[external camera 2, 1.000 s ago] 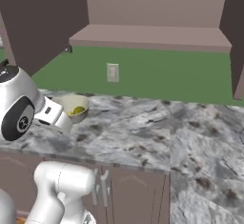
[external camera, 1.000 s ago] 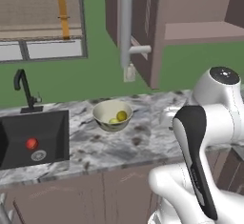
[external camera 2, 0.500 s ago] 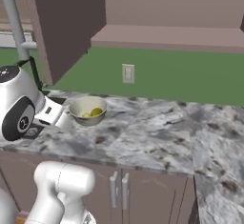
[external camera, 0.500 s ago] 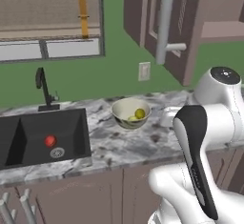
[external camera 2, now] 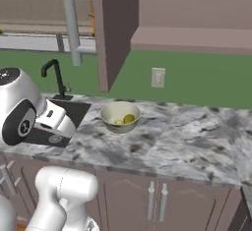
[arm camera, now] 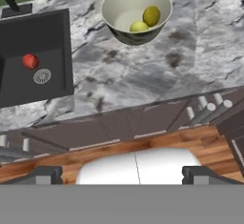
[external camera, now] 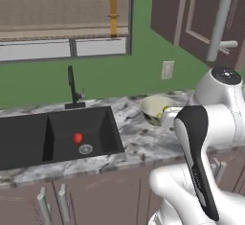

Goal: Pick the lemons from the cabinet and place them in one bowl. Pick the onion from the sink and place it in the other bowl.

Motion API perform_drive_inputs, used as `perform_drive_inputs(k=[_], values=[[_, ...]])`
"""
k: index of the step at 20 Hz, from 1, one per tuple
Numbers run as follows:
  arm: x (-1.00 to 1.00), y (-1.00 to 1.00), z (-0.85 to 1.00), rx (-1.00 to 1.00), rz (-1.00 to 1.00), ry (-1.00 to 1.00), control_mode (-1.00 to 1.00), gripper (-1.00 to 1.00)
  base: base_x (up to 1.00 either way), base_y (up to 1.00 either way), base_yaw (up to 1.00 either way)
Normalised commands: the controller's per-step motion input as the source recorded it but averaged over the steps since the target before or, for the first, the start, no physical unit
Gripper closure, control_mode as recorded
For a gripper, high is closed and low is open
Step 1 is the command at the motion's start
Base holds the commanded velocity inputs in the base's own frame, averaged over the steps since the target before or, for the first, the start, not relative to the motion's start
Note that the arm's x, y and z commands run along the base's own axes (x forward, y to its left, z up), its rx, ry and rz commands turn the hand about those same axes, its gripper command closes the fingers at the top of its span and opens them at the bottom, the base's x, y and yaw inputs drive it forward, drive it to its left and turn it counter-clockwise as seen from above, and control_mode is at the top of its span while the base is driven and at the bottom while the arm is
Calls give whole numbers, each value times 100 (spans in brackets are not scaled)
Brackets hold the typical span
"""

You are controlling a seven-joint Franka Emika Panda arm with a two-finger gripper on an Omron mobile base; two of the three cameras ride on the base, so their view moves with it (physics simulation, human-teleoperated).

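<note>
Both lemons lie in the cream-beige bowl (arm camera: 137,13) on the marble counter: the deeper yellow lemon (arm camera: 151,15) and the greener lemon (arm camera: 138,26) side by side. That bowl (external camera 2: 119,116) also stands right of the sink, below the open cabinet door (external camera 2: 113,28). The red onion (external camera: 78,138) rests on the floor of the black sink (external camera: 28,140), beside the round drain (arm camera: 42,76). My gripper (arm camera: 124,175) hangs high in front of the counter, open, its fingertips (arm camera: 47,174) far apart with nothing between them. The other bowl is out of view.
A black faucet (external camera: 72,85) rises behind the sink under the window. The cabinet's inner shelf (external camera 2: 192,38) runs along the wall to the right. Base cabinets with bar handles (arm camera: 209,111) front the counter. A wall outlet (external camera 2: 157,76) sits behind the bowl.
The whole scene has slid right in both base views as the base drove left; sink and onion now sit nearer the middle. Bowl, lemons and onion stay in place.
</note>
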Motion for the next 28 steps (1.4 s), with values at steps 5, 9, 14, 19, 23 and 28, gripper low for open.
perform_drive_inputs(k=[5,9,14,19,23,28], values=[[0,0,0,0,0,0,100,-100,1,70,0],[0,0,0,0,0,0,100,-100,15,73,0],[0,0,0,0,0,0,100,-100,14,69,-1],[0,0,0,0,0,0,100,-100,30,41,-9],[0,0,0,0,0,0,100,-100,51,28,-12],[0,0,0,0,0,0,100,-100,41,34,-7]])
